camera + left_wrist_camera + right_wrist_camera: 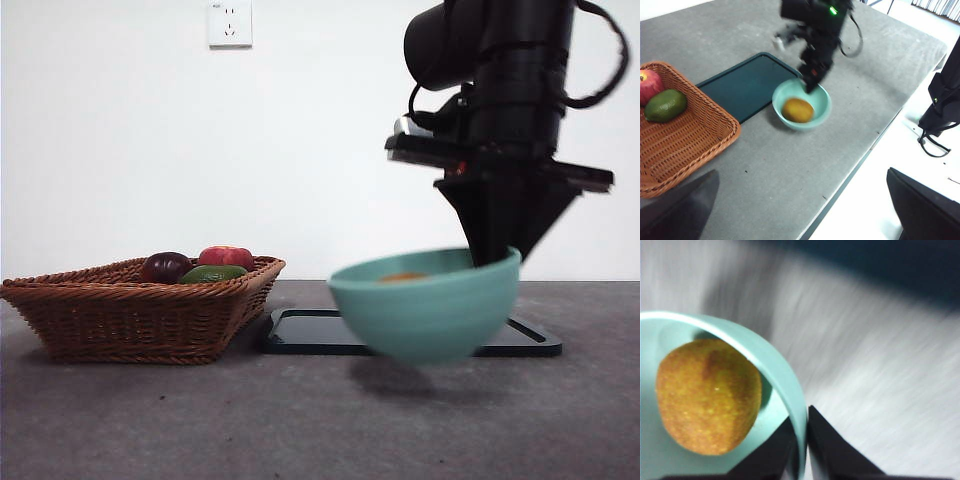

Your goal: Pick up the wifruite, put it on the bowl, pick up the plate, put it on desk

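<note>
The mint-green bowl (425, 305) hangs blurred and slightly tilted just above the desk (300, 420), in front of the flat dark rectangular plate or tray (300, 330). My right gripper (801, 415) is shut on the bowl's rim (740, 340), one jaw inside and one outside. In the front view it comes down from above (490, 255). The brownish-orange wifruite (707, 395) lies inside the bowl (822, 102), and it shows in the left wrist view (797, 110) too. My left gripper (805, 200) waits open, high over the desk's near side.
A wicker basket (130, 320) stands left of the tray with a green fruit (665, 105), a red fruit (226, 256) and a dark purple fruit (165, 266). The desk's edge (855, 170) runs close to the bowl on the left-wrist side.
</note>
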`<state>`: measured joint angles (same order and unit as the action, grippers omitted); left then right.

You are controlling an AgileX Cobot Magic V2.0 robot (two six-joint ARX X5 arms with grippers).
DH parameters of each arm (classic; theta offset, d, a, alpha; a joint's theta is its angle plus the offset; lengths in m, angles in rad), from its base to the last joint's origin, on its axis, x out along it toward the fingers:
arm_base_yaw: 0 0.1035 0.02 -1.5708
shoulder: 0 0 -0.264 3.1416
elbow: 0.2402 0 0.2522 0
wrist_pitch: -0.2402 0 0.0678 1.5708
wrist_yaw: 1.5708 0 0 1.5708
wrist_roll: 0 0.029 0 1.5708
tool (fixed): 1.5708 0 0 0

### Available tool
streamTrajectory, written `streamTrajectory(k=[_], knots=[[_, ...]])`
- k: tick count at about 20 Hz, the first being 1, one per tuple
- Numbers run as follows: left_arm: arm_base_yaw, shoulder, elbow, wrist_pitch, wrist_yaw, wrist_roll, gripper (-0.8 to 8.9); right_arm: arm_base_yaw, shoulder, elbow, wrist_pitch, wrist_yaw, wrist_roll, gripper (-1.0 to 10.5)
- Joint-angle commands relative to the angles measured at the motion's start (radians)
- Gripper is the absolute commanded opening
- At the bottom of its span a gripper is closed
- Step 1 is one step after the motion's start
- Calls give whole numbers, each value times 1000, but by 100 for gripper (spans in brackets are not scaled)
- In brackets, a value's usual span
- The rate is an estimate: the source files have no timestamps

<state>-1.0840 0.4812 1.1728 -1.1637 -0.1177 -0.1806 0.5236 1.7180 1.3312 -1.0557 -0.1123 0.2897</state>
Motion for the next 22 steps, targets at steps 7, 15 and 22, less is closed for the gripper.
streamTrajectory(k=[7, 15, 22], knots=[[-11, 2, 10, 12, -4, 12, 599, -111, 325, 466, -101, -3, -137, 13], [-11, 2, 10, 13, -5, 11, 599, -159, 454, 529, -50, -52, -149, 13], [-11, 2, 10, 12, -5, 11, 599, -165, 452, 530, -58, -43, -116, 328]])
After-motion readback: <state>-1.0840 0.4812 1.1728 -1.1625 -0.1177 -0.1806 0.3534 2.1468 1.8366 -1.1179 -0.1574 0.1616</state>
